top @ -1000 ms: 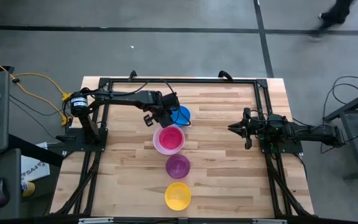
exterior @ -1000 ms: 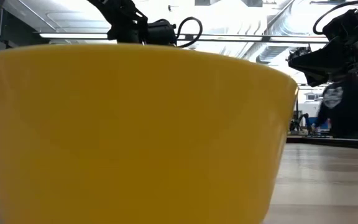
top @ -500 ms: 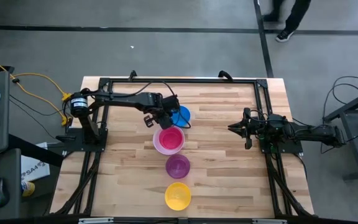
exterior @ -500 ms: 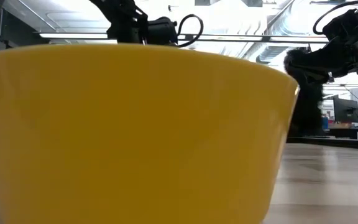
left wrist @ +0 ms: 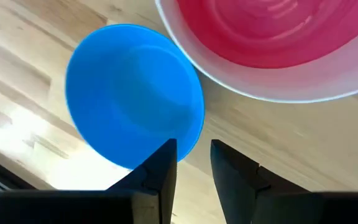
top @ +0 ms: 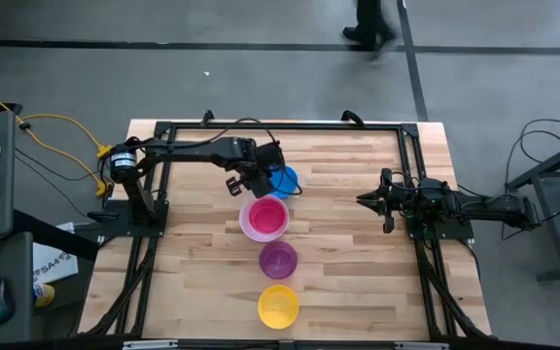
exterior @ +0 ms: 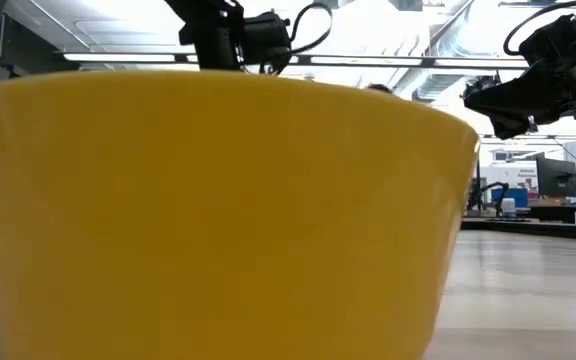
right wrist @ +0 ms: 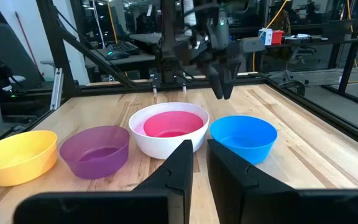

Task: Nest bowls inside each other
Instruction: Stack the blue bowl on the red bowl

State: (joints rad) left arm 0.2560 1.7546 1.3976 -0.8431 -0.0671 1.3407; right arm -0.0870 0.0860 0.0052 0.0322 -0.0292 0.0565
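A blue bowl (top: pixel 285 181) (left wrist: pixel 132 93) (right wrist: pixel 243 137) stands by its base on the wooden table, just beyond a white bowl (right wrist: pixel 166 146) with a pink-red bowl (top: pixel 265 215) (right wrist: pixel 173 123) nested inside it. A purple bowl (top: pixel 278 259) and a yellow bowl (top: pixel 278 305) (exterior: pixel 218 220) follow in a line toward the near edge. My left gripper (left wrist: pixel 193 146) (right wrist: pixel 221 90) hangs open above the blue bowl's rim, pointing steeply down and clear of it. My right gripper (top: pixel 363 199) (right wrist: pixel 199 146) waits level at the table's right, with a narrow gap and nothing between its fingers.
A black frame (top: pixel 280 124) runs along the table's far edge and sides. The yellow bowl fills most of the low view. A person (top: pixel 367 24) walks on the floor beyond the table. Bare wood lies between the bowls and my right gripper.
My left gripper has risen straight up from the blue bowl, its fingers unchanged. All the bowls have stayed where they were. A person has walked leftward across the floor beyond the table.
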